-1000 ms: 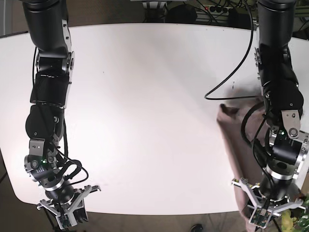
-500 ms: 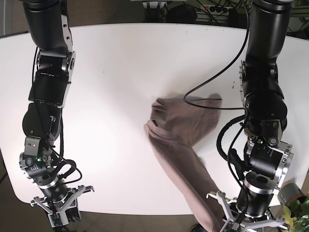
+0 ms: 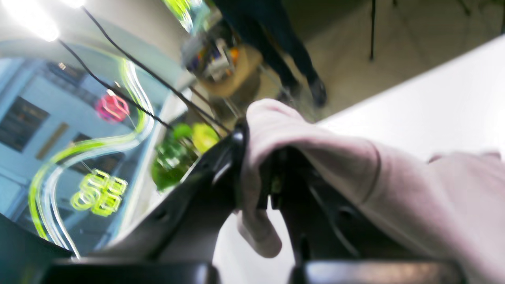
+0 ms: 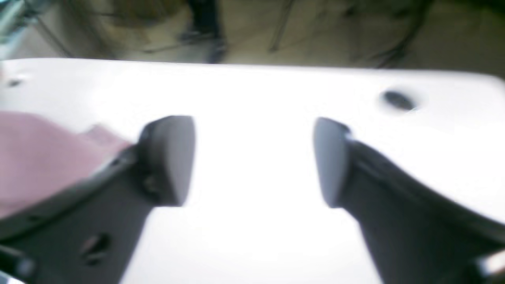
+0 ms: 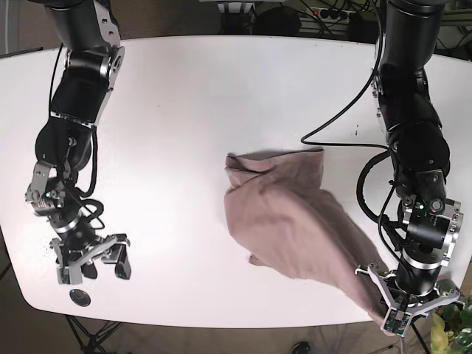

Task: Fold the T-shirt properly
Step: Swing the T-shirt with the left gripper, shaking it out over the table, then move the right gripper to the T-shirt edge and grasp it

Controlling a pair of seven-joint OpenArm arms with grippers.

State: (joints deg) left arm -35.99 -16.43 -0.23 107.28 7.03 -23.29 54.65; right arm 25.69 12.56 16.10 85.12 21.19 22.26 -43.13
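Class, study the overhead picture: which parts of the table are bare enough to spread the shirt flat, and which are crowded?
Bare: the table between both arms, beyond the T-shirt; also between the shirt and right claw. Crowded: the near corner where the left claw grips the shirt.

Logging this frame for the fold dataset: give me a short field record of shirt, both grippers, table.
shirt: pink T-shirt, crumpled, unfolded, trailing toward the table's near right edge
left gripper: shut on a corner of the shirt; cloth pinched between its fingers
right gripper: open, holds nothing, apart from the shirt
table: white, shirt lies right of centre
fold progress: none visible yet
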